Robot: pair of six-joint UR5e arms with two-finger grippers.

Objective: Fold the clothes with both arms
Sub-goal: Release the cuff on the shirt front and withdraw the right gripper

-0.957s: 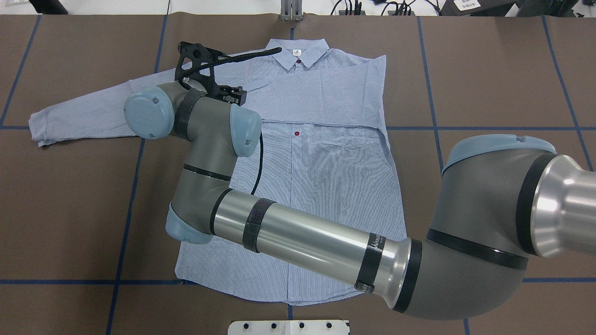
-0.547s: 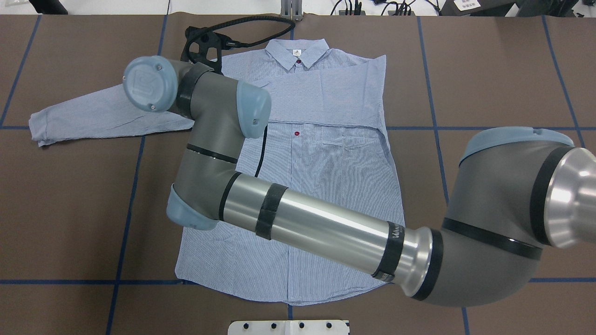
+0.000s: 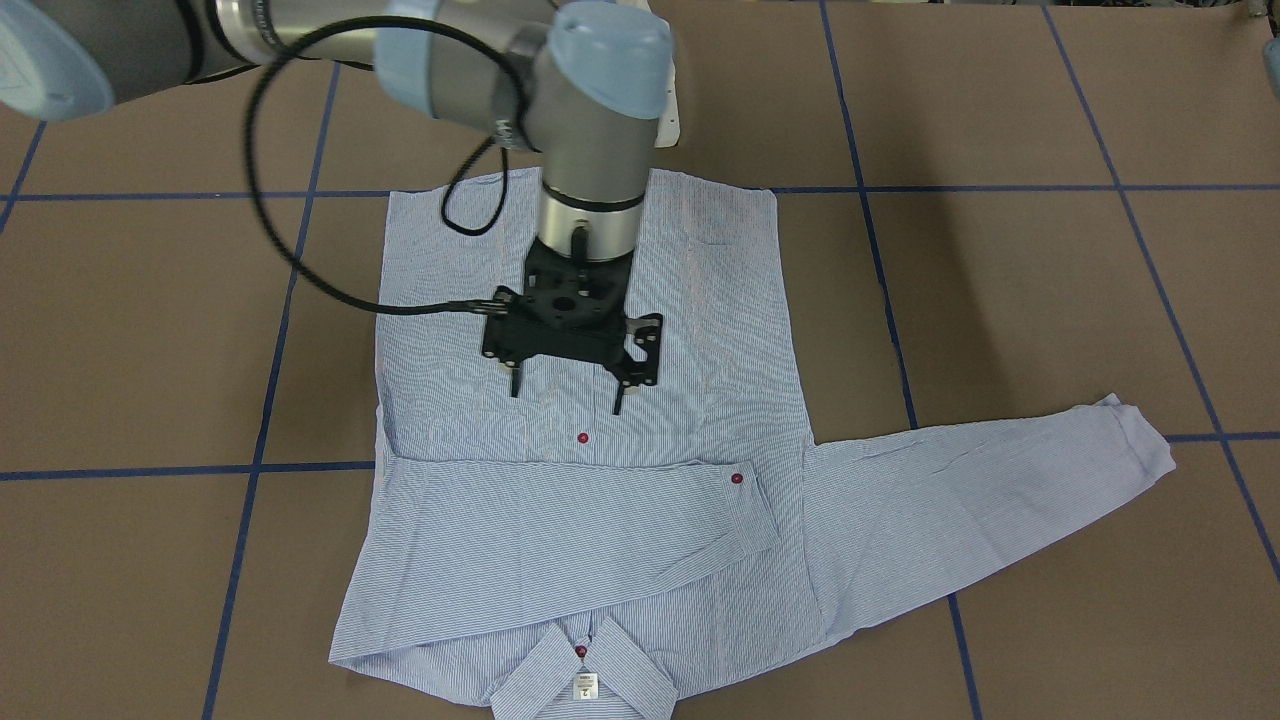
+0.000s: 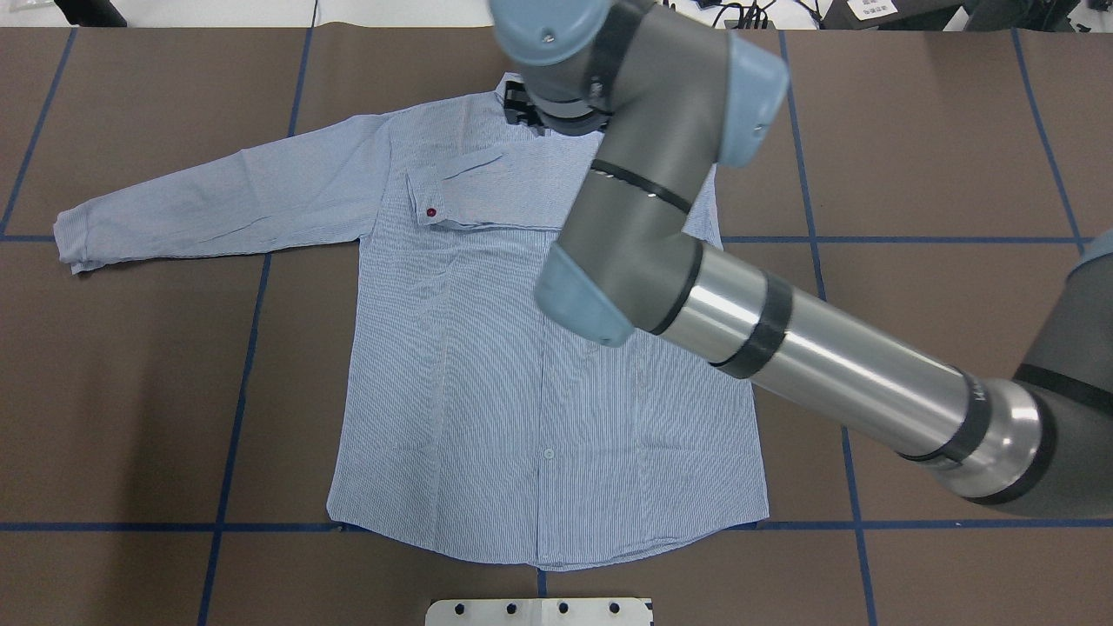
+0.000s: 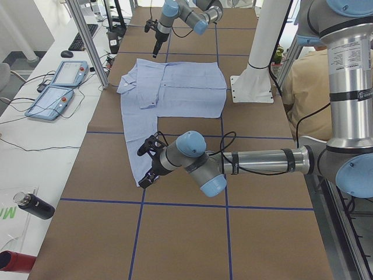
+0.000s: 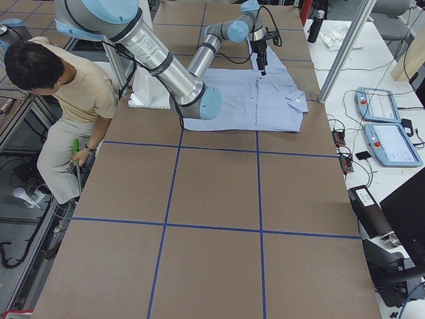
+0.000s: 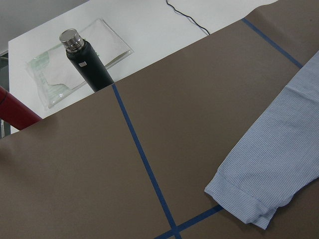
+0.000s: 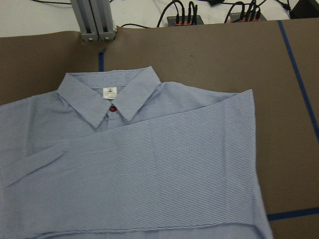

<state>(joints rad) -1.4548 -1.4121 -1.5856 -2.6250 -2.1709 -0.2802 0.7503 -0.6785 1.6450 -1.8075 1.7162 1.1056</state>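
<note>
Striped shirt (image 4: 522, 365): flat mid-table (image 4: 130, 391), collar (image 3: 585, 680) toward the far edge, one sleeve folded across the chest, the other toward the left end.
Right gripper (image 3: 566, 395): fingers apart, empty, above the shirt front.
Left gripper (image 5: 144, 166): near the outstretched cuff (image 7: 239, 199); fingers apart.

Front-on, the shirt (image 3: 590, 540) collar (image 3: 585, 675) runs off the bottom edge; overhead, the right arm (image 4: 661, 200) covers it; the left gripper (image 5: 144, 167), side view only, shows its jaws apart.
</note>
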